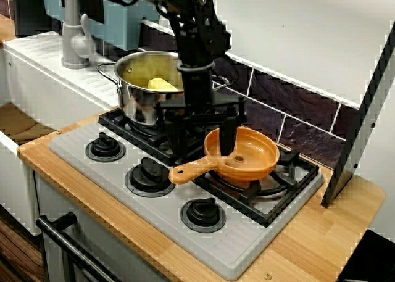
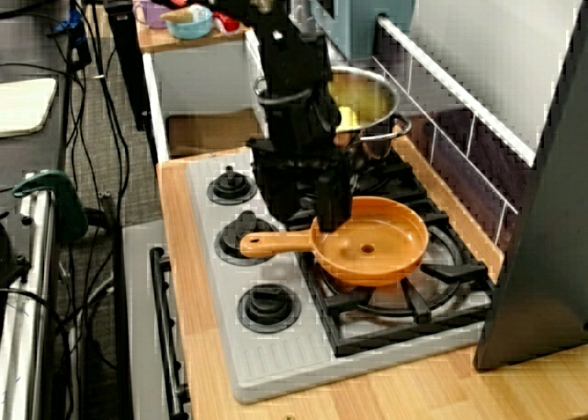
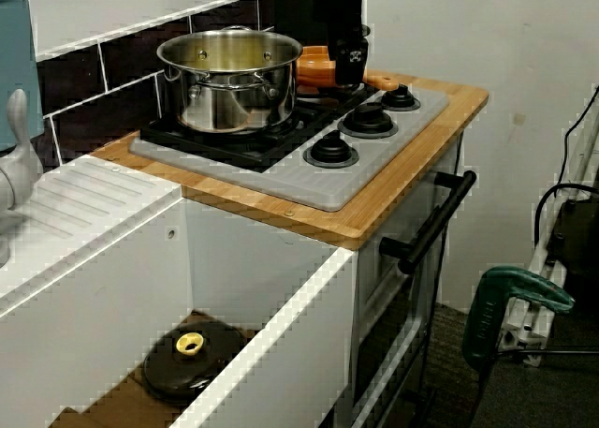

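— What could go wrong?
— The gripper (image 1: 203, 151), spread wide, straddles the rim of the orange pan (image 1: 250, 161) on the grate (image 1: 266, 215) (half inside, half outside). A skewed squeeze could tip the pan or knock it against the steel pot (image 1: 148, 78) behind.
— And the arm (image 1: 197, 41)?
— Hanging upright, wrist pointing straight down.

All three feeds look evenly lit to me by soft room light that seems to come from above; none is dim. In the front view the shiny steel pot (image 1: 145, 91) shows pale glare on its wall, and the orange plastic pan (image 1: 247, 158) casts only a faint shadow toward six o'clock. The black tool (image 1: 202, 143) is a dark mass with little detail. The side view is softer and murky at nine o'clock. The sink-end view darkens at five o'clock. Jagged speckle runs along high-contrast edges in every feed.
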Tool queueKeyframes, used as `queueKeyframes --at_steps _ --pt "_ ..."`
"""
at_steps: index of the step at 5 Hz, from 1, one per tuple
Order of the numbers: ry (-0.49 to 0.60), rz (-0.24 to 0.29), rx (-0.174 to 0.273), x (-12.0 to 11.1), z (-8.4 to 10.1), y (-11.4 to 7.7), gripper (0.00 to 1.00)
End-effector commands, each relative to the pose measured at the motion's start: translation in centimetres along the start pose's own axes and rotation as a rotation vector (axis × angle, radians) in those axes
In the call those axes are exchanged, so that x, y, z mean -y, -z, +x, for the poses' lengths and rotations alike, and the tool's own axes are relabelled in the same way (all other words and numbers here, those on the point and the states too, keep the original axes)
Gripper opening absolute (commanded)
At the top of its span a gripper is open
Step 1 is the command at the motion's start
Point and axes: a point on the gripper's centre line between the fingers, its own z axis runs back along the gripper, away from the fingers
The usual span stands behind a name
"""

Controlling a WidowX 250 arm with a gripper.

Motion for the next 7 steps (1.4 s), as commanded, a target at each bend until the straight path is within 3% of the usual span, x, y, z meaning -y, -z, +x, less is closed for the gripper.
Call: queueKeyframes --at_steps 1,2,4,6,7 --pt "0.141 -0.101 0.056 1.0 -0.2 -3.8 1.0" --pt "0.372 -0.122 0.071 1.2 -0.2 -3.7 1.0" --pt "0.725 -0.111 0.101 1.5 -1.0 -3.7 1.0" --pt "0.932 -0.068 0.112 1.6 -3.4 -4.4 1.0" --pt "0.98 -0.067 0.125 1.0 -4.4 -4.7 1.0"
